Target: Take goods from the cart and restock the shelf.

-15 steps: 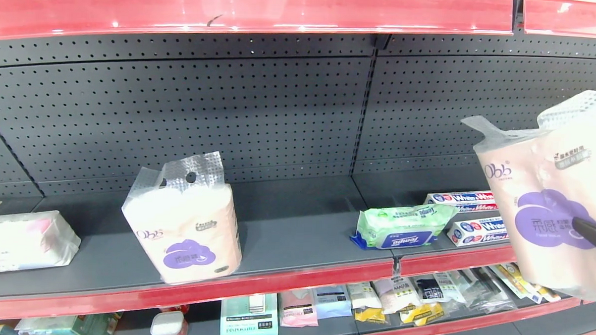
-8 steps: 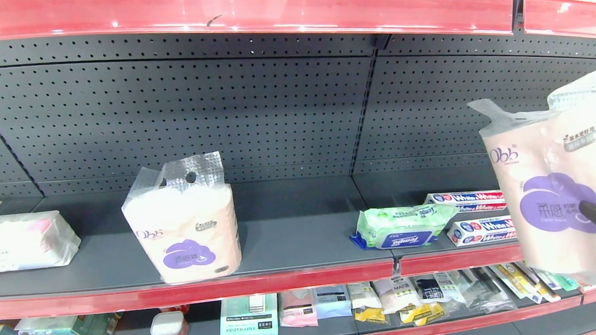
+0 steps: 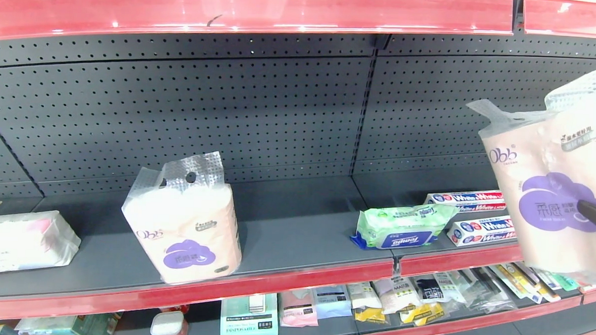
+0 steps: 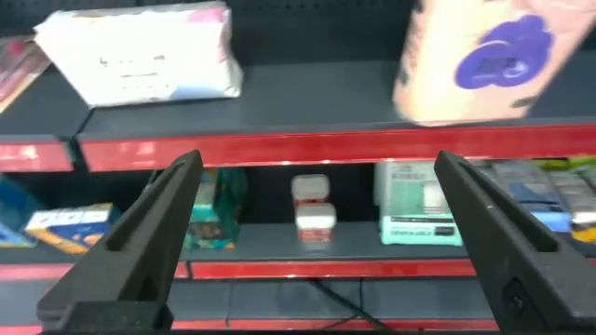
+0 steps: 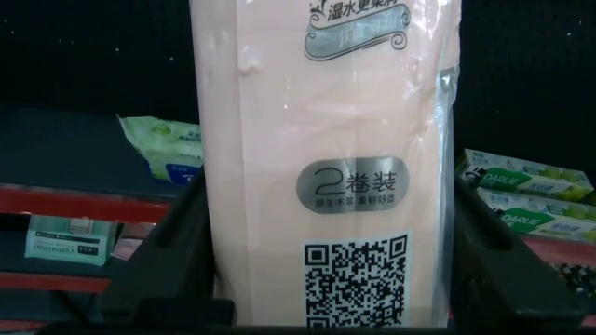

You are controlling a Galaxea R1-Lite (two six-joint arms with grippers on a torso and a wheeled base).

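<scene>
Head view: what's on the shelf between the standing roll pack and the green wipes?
Nothing; head view shows bare shelf between the standing roll pack and green wipes.

Head cam: high, facing fwd & down at the shelf [image 3: 295, 232], mid range. Left wrist cam: lower, looks past left claw [image 4: 317, 163] at shelf front, shares standing roll pack [image 4: 484, 56] w/ head cam. Right wrist cam: v. close behind held roll pack [image 5: 326, 93], between right claw [image 5: 328, 186] fingers, shares green wipes [image 5: 163, 144] w/ head cam.
</scene>
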